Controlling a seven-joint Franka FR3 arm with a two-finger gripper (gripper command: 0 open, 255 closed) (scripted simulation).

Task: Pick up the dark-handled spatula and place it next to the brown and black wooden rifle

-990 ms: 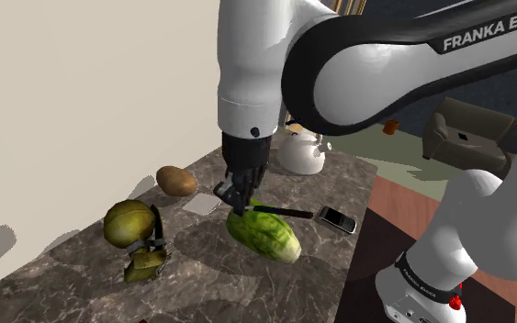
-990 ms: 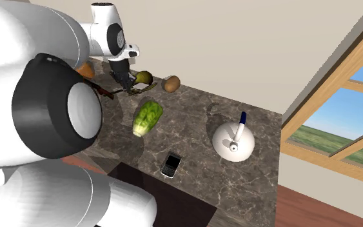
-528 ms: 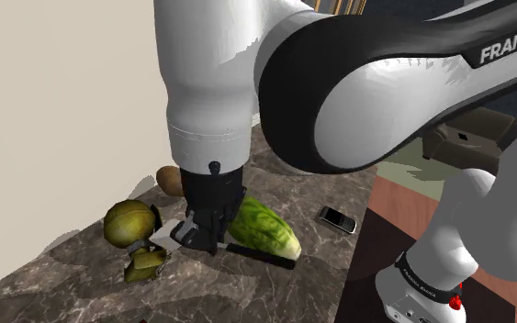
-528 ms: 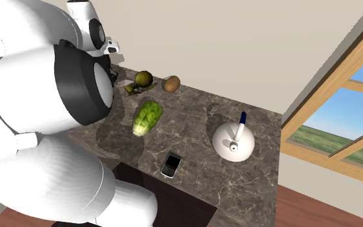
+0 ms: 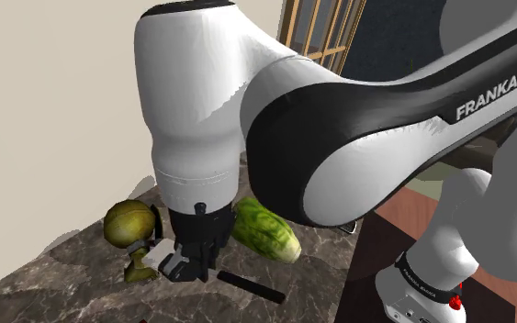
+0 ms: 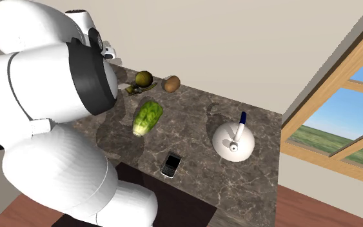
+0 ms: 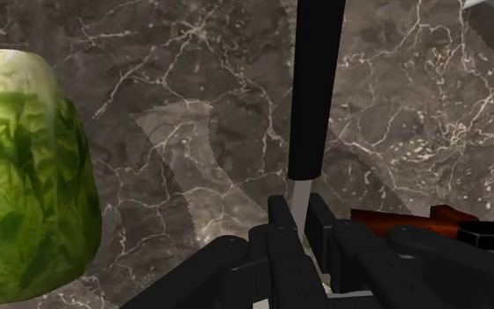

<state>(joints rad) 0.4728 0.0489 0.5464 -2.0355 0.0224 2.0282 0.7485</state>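
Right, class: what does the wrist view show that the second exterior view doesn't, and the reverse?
Wrist view, not the other: the tool shut on the spatula, with the rifle near it. Second exterior view, not the wrist: phone, white pot, window. Both: lettuce on the marble counter.

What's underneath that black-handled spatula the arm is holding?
Dark veined countertop lies under the spatula. Near the fingers clasping it, a brown and black rifle pokes out; the rest of it runs out of the picture at the right edge.
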